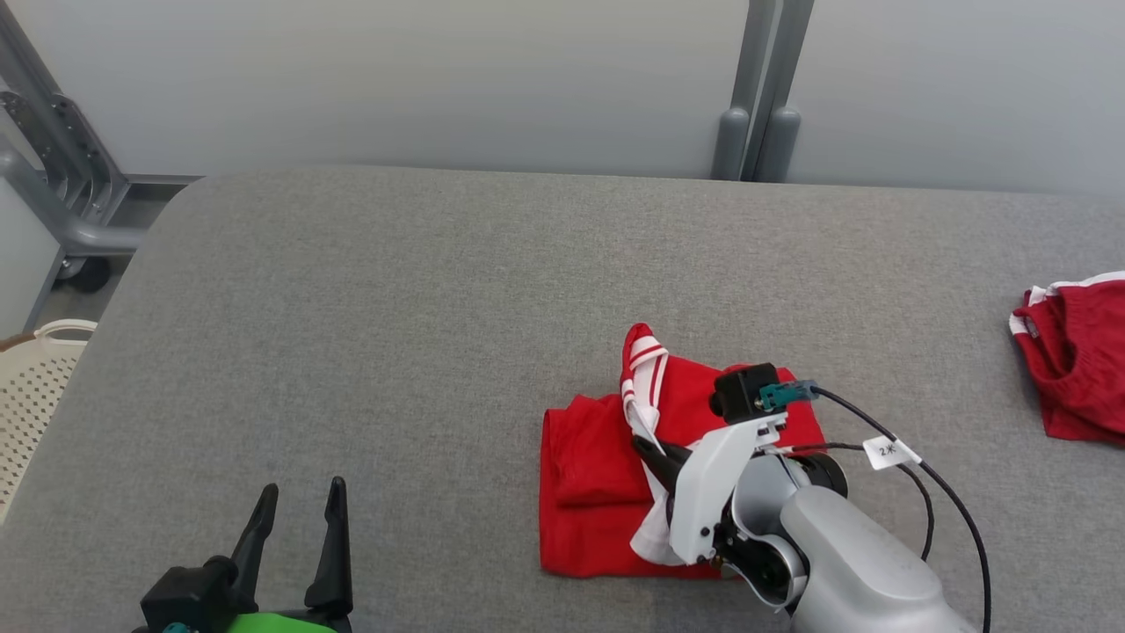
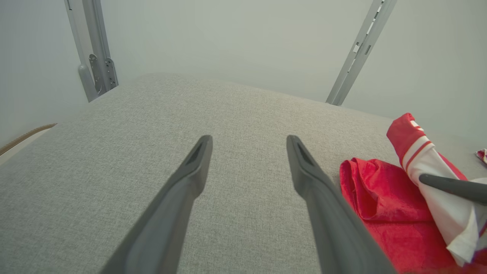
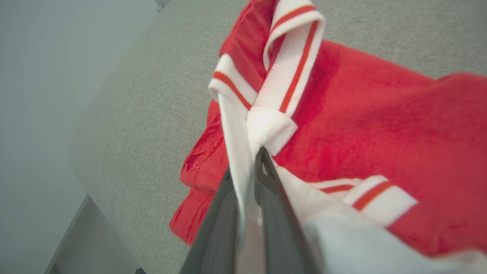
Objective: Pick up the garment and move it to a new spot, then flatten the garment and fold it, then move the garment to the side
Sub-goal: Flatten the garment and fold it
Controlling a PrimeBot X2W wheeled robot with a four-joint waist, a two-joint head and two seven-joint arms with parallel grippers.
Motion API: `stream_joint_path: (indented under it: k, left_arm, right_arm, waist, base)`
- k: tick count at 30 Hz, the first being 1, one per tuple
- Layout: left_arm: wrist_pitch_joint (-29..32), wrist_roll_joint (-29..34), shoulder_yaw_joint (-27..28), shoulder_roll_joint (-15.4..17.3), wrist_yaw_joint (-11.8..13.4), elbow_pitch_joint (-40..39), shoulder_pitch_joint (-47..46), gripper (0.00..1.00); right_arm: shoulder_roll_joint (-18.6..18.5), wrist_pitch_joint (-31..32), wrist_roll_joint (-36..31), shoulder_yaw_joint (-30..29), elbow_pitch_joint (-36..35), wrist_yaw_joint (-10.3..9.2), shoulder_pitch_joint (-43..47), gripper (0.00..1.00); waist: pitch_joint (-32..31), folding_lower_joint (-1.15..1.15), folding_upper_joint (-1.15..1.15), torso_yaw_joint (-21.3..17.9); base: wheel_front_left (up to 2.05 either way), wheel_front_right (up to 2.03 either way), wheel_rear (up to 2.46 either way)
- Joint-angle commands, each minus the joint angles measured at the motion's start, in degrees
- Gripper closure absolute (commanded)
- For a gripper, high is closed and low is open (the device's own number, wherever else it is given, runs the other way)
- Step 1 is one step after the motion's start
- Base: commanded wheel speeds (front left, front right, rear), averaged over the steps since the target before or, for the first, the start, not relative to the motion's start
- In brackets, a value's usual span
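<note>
Here, red garment [image 1: 589, 492] on grey fabric table [image 1: 395, 290]; pale wall [image 1: 439, 79] beyond

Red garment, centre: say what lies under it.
The red garment lies on the grey table, which shows all round it. Anything beneath its folds is covered. The right claw pinches its white trim.

Much free table, with the blocks at lower centre and at the right edge

In the head view the upper and left parts of the grey table [image 1: 395, 308] are bare, so a gripper can pass there. At lower centre lies the red garment [image 1: 589, 475], with the right gripper [image 1: 643, 446] pinching its white trim and the arm [image 1: 844, 554] and cables [image 1: 949, 501] over it. A second red garment [image 1: 1077, 352] takes the right edge. The left gripper [image 1: 302, 485] stands at lower left, fingers apart.
</note>
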Motion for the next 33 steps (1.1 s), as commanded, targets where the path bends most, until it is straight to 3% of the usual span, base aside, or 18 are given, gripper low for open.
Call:
stream_joint_path:
  k: [1, 6, 8, 9, 20, 29, 30, 31, 32, 33]
  left_arm:
    - [-0.06, 0.40, 0.00, -0.12, -0.10, 0.25, -1.13, 0.00]
    - [-0.05, 0.39, -0.33, -0.19, -0.17, 0.68, -1.36, 0.00]
    - [-0.05, 0.39, -0.45, -0.18, -0.13, 0.83, -1.49, 0.00]
    - [-0.05, 0.33, -0.46, -0.18, -0.11, 0.89, -1.53, 0.00]
    - [-0.14, 0.07, -0.41, 0.13, 0.35, 0.91, -0.99, 0.00]
    - [-0.17, 0.01, -0.46, 0.46, 0.85, 0.20, -0.04, 0.00]
    - [-0.18, 0.01, -0.45, 0.49, 0.86, 0.12, 0.11, 0.00]
    - [-0.17, 0.00, -0.49, 0.53, 0.90, 0.03, 0.25, 0.00]
    - [-0.18, 0.01, -0.49, 0.58, 1.01, -0.09, 0.39, 0.00]
    - [-0.18, 0.01, -0.51, 0.64, 0.95, -0.22, 0.51, 0.00]
  right_arm:
    - [-0.05, -0.99, 1.28, 1.19, 1.63, -0.01, -1.50, 1.00]
    - [-0.06, -2.40, 3.82, 4.18, 6.29, -0.01, -4.16, 1.00]
    - [-0.05, -3.28, 5.23, 5.23, 7.61, -0.01, -5.07, 0.53]
    - [-0.04, -3.79, 6.25, 5.89, 7.76, -0.01, -5.43, 0.00]
    - [-0.08, -8.19, 12.33, 11.36, 7.48, -0.01, -9.96, 0.00]
    - [-0.08, -16.09, 10.18, 7.41, 10.29, -0.01, -13.46, 0.00]
    - [-0.08, -17.02, 9.32, 6.41, 11.23, -0.01, -13.58, 0.06]
    - [-0.08, -17.78, 8.56, 5.58, 11.89, -0.01, -13.45, 0.39]
    - [-0.11, -18.45, 7.94, 4.69, 12.57, -0.01, -13.05, 0.64]
    - [-0.35, -19.10, 7.50, 3.78, 13.07, -0.01, -12.46, 0.76]
  waist:
    - [-0.09, 0.00, 0.00, 0.46]
    - [-0.16, 0.00, 0.00, 0.97]
    - [-0.22, 0.00, 0.00, 1.06]
    - [-0.26, 0.00, 0.00, 1.08]
    - [-0.87, 0.00, 0.00, -0.15]
    - [-1.14, 0.00, 0.00, -1.53]
    - [-1.20, 0.00, 0.00, -1.66]
    - [-1.25, 0.00, 0.00, -1.76]
    - [-1.29, 0.00, 0.00, -1.86]
    - [-1.35, 0.00, 0.00, -1.93]
  base:
    - [0.00, 0.00, 0.00]
    - [0.00, 0.00, 0.00]
    - [0.00, 0.00, 0.00]
    - [0.00, 0.00, 0.00]
    - [0.00, 0.00, 0.00]
    - [0.00, 0.00, 0.00]
    - [0.00, 0.00, 0.00]
    - [0.00, 0.00, 0.00]
    - [0.00, 0.00, 0.00]
    - [0.00, 0.00, 0.00]
